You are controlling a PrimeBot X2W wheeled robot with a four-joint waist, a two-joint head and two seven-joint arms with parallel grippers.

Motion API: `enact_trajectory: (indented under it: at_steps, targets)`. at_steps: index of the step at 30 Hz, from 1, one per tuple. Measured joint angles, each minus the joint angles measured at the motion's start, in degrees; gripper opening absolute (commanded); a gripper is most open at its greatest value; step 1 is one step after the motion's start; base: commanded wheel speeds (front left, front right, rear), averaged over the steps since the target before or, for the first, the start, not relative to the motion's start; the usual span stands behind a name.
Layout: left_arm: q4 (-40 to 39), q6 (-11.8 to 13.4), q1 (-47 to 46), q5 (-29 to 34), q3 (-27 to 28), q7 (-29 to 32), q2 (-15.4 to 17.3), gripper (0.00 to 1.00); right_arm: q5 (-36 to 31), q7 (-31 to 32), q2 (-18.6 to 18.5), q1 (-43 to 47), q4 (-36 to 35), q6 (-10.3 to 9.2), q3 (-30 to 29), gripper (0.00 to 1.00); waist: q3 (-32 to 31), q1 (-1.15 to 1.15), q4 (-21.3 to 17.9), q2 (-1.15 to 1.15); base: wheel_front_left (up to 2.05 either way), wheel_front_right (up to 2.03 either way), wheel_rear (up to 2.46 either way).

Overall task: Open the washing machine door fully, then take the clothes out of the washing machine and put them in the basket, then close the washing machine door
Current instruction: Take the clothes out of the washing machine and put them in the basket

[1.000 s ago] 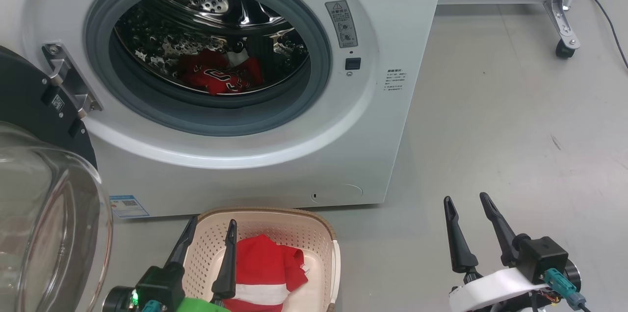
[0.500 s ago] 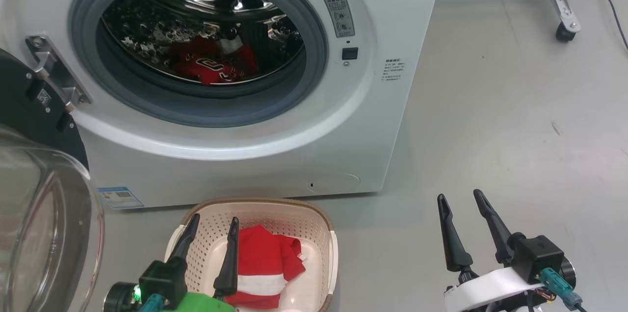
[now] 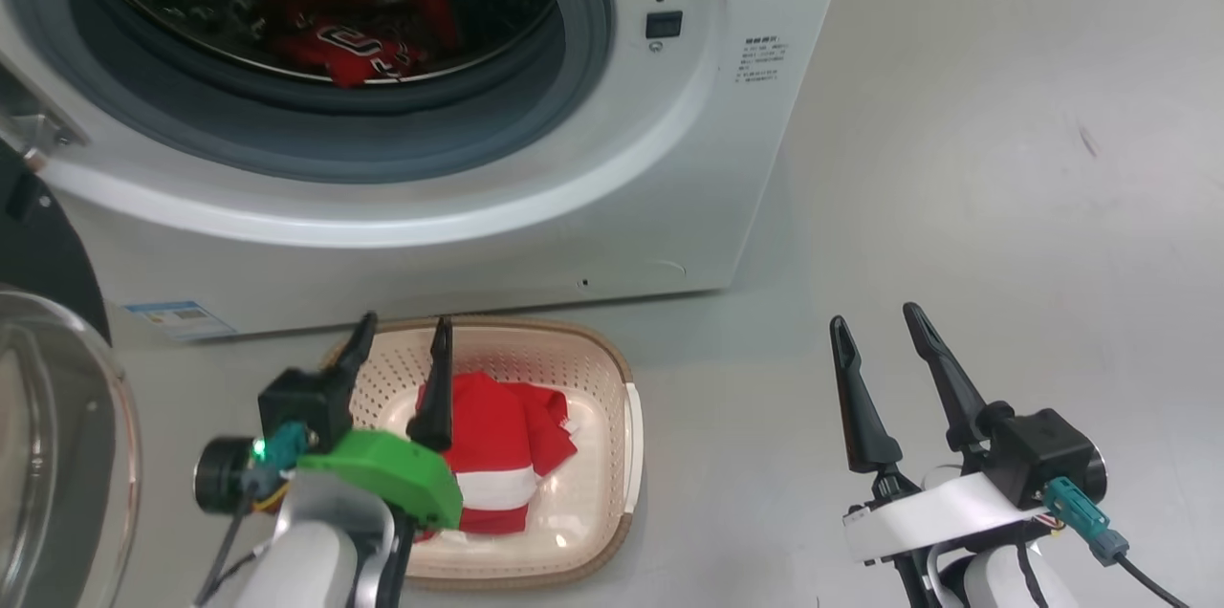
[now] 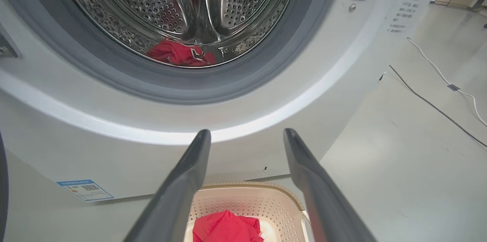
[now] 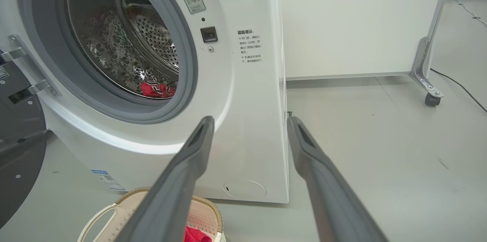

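Fingers (image 3: 435, 388) splayed, left tool (image 3: 404, 321) over basket (image 3: 583, 379)

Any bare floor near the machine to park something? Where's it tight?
Bare grey floor right of the washing machine, ahead of the right claw. Narrower strip between the basket and that claw. Crowded on the left: the open door, basket and left claw sit close together.

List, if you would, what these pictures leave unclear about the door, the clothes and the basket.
- Red garment in the basket: head view, partly hidden behind the left gripper and its green wrist.
- Washing machine door: head view, cut off by the left edge, swing unclear.
- Jersey inside the washing machine: head view, lettering blurred and too small.
- Printed notice: right wrist view, too small to read.
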Motion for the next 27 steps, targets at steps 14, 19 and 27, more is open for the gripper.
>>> enact_trajectory:
  at_steps: [14, 19, 27]
  targets:
    - [8.3, -0.1, -21.4, -2.6, 4.3, 11.0, 1.0, 1.00, 2.1, 0.0, -0.1, -7.5, -2.1, 0.51, 3.5, 1.00, 11.5, 0.00, -4.1, 0.00, 0.00, 0.00, 0.00]
    - [8.8, -0.9, -29.7, -2.5, 5.3, 16.2, 4.6, 1.00, 3.8, 0.0, -0.2, -10.3, -2.9, 0.51, 3.5, 1.00, 15.5, 0.00, -6.0, 0.00, 0.00, 0.00, 0.00]
    - [11.2, -2.1, -39.1, -2.5, 6.0, 23.7, 9.0, 1.00, 5.8, 0.0, -0.2, -14.7, -3.2, 0.52, 3.8, 1.00, 20.7, 0.00, -8.6, 0.00, 0.00, 0.00, 0.00]
